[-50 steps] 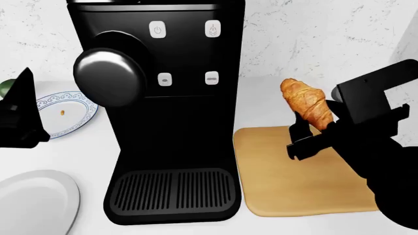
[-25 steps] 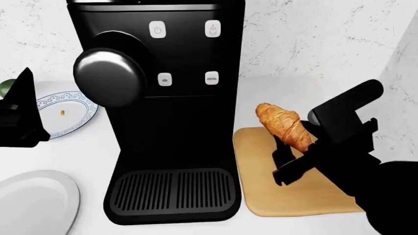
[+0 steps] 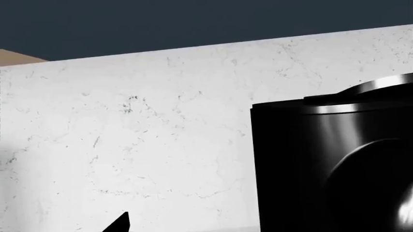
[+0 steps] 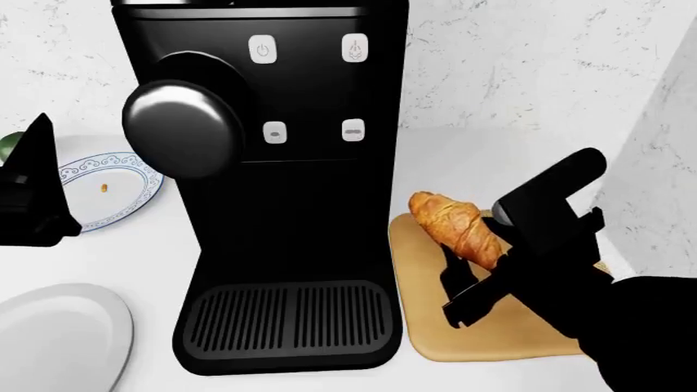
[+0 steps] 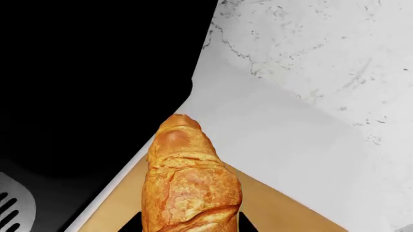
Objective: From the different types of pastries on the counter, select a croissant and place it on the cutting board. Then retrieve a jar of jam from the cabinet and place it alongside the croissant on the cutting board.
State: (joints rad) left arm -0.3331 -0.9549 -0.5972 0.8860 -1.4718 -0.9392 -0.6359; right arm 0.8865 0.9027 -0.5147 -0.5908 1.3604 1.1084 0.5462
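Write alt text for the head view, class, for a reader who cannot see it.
The right tool holds a golden croissant over the tan cutting board, beside a black coffee machine on the white counter.

The coffee machine (image 4: 261, 180) stood mid-counter (image 4: 436, 155); the cutting board (image 4: 436, 327) lay just right of it, the croissant (image 4: 455, 229) over it; two plates (image 4: 114, 184) lay left.

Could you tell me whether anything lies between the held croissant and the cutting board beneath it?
Nothing visible does. The right gripper holds the croissant over bare cutting board; the coffee machine stands beside it.
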